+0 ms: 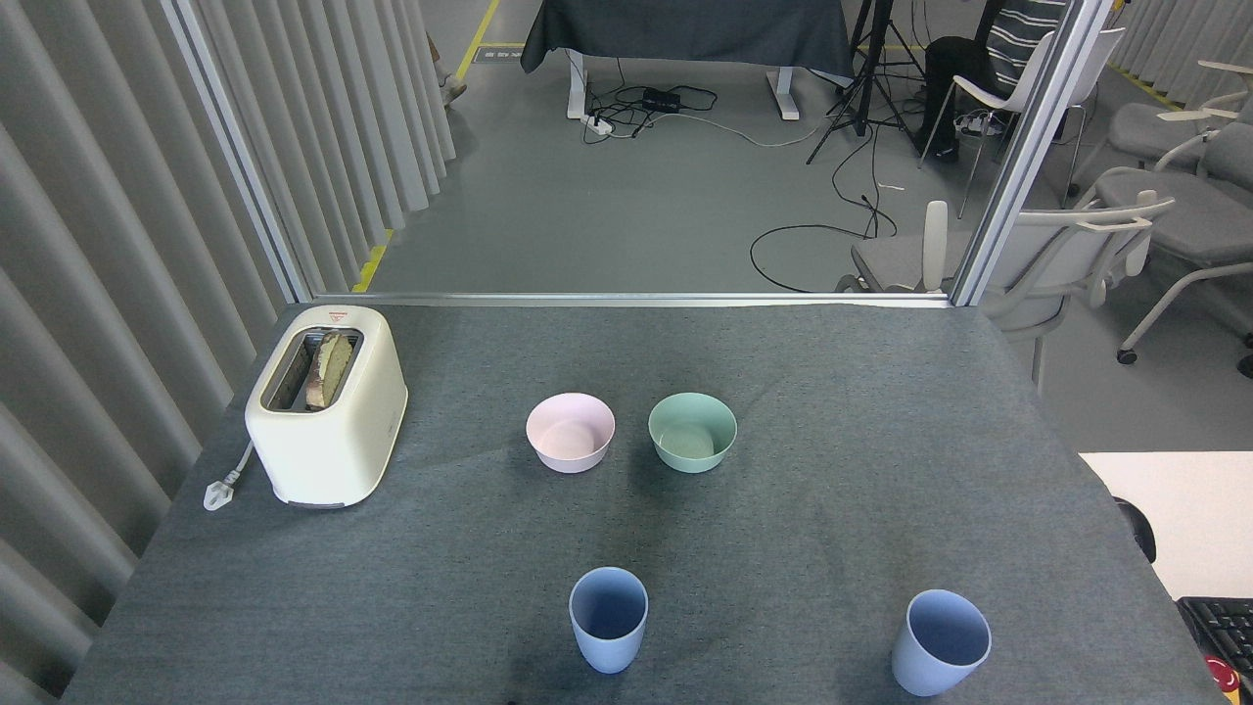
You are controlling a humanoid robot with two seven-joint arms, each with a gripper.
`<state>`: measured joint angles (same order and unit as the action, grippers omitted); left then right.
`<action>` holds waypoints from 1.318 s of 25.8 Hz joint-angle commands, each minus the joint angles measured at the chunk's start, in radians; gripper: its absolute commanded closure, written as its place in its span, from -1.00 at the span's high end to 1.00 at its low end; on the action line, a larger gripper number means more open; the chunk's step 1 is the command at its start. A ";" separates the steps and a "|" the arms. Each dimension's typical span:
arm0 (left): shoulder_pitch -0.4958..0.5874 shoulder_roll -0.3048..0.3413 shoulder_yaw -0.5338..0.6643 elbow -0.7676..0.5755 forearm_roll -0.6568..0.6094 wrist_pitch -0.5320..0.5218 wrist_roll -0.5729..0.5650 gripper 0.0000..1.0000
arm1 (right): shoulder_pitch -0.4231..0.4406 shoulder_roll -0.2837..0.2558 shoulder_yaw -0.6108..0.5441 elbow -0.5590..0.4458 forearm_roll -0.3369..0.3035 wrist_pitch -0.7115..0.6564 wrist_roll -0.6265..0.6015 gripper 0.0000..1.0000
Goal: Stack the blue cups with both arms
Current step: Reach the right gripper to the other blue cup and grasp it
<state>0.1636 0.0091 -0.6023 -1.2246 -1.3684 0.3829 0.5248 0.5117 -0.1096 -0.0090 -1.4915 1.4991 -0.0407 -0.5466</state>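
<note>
Right now neither claw shows in the head view, so you cannot tell how either one stands. Both blue cups sit upright and well apart near the table's (842,392) front edge: one central (608,620), one right (946,641). Grip one low on its wall, lift it clear, then lower it straight into the other.

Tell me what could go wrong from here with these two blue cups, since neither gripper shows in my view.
1. The left blue cup and the right blue cup stand far apart near the front edge of the table; a clumsy grasp could knock one off.
2. Both are tall, narrow and upright, so a sideways nudge may tip them.
3. The pink bowl and green bowl sit just behind; an overreach might hit them.
</note>
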 commanded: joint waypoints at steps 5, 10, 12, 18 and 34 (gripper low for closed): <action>0.154 0.040 0.105 -0.184 0.003 -0.001 0.001 1.00 | -0.062 -0.001 -0.115 0.077 -0.036 0.007 0.056 1.00; 0.157 0.040 0.107 -0.181 0.003 0.002 0.001 1.00 | -0.150 -0.038 -0.115 0.114 -0.031 0.021 0.140 1.00; 0.157 0.040 0.107 -0.181 0.003 0.004 0.001 1.00 | -0.170 -0.055 -0.114 0.125 -0.030 0.021 0.155 1.00; 0.157 0.040 0.110 -0.176 0.003 0.005 0.003 1.00 | -0.254 -0.074 -0.105 0.174 -0.030 0.018 0.177 1.00; 0.154 0.038 0.115 -0.176 0.003 0.005 0.001 1.00 | -0.367 -0.105 -0.045 0.240 -0.030 0.012 0.224 1.00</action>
<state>0.3188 0.0479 -0.4884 -1.4005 -1.3652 0.3887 0.5274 0.1599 -0.2085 -0.0583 -1.2552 1.4700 -0.0295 -0.3253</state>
